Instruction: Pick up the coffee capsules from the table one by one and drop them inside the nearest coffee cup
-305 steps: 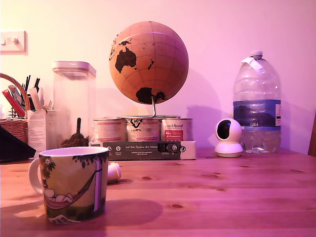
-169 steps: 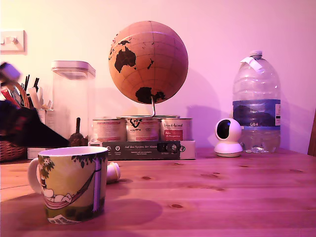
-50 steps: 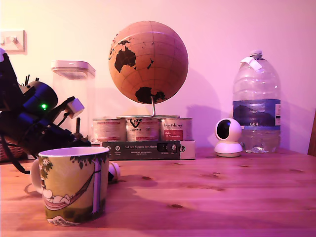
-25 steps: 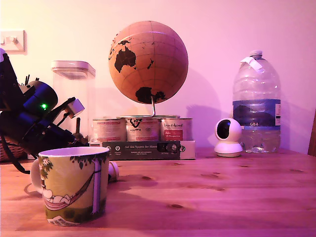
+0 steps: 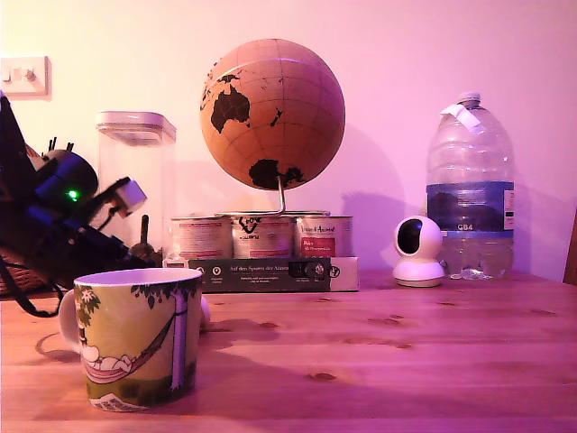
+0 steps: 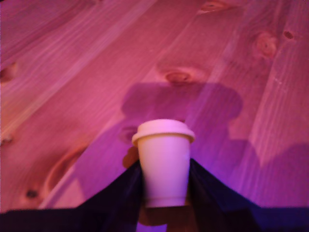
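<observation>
Between black gripper (image 6: 164, 193) fingers, small cream-white lidded toy cup clamped on both sides, long axis along fingers, wide rim pointed away from wrist, above wooden plank table (image 6: 72, 72), behind hammock-picture mug (image 5: 135, 338).

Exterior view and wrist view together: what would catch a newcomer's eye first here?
The big hammock-picture coffee cup fills the exterior view's lower left foreground on the table, with the globe looming behind it. In the wrist view, the gripper has a cream-white toy takeaway coffee cup between its dark fingers.
</observation>
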You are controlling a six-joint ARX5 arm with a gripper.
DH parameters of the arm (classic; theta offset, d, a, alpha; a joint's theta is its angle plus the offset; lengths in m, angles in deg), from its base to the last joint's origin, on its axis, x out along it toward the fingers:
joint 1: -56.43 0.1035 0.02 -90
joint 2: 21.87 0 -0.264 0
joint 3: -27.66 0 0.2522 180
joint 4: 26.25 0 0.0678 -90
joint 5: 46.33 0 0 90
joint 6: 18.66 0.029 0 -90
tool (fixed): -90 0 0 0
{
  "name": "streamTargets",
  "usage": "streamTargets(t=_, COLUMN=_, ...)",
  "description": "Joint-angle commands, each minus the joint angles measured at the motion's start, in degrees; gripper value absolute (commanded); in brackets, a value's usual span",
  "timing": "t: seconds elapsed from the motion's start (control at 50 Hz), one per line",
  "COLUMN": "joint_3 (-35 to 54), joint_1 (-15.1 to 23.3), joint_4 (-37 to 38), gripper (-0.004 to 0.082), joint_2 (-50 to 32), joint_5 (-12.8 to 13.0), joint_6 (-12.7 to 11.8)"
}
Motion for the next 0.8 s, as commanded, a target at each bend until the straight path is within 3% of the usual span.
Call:
streamTargets(t=0.0, joint_3=-0.5, joint_1=0.3, joint_4=-0.5, gripper=0.0125, joint_2=-2.9, joint_5=-0.3, joint_6=0.0)
streamTargets(t=0.5, joint_3=4.8, joint_1=1.3, joint_4=-2.9, gripper=0.0125, joint_2=-15.0, joint_5=0.2, joint_6=-0.6)
streamTargets(t=0.78, joint_3=10.7, joint_1=1.0, joint_4=-3.2, gripper=0.0125, joint_2=-22.3, joint_5=0.3, joint_6=-3.5)
